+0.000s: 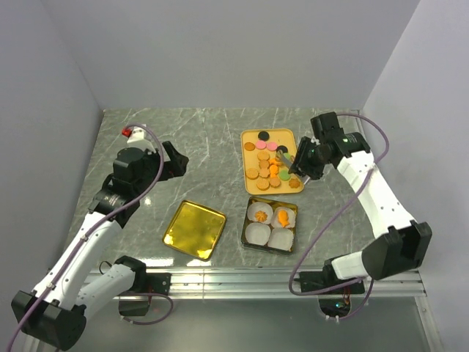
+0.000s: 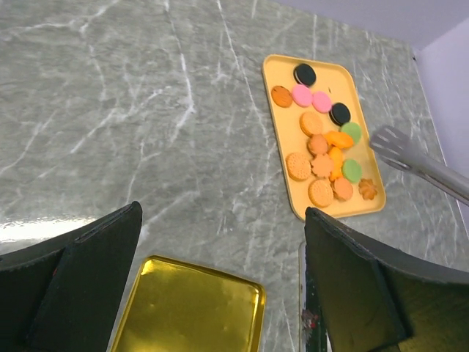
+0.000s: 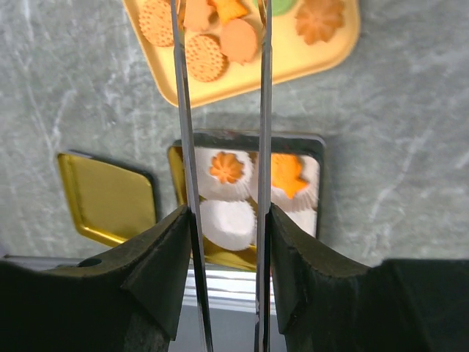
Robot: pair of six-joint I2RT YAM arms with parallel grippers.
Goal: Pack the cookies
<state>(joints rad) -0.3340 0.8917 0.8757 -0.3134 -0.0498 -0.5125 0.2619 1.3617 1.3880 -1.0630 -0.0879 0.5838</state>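
Most of the cookies (image 1: 268,163) sit on the orange tray (image 1: 286,137), out toward the far right side of the bench (image 1: 146,132). Two orange ones are already in the tin (image 3: 227,136), one in each of its two far paper cups (image 1: 258,233). The tin sits just on the near side of the tray, and its gold lid (image 1: 194,229) lies beside it on the left. The right claw (image 3: 227,220) is clamped on a pair of metal tongs (image 3: 183,110), whose tips are over the tray's cookies. The left claw (image 1: 177,156) hangs spread wide over the left half of the bench, holding nothing.
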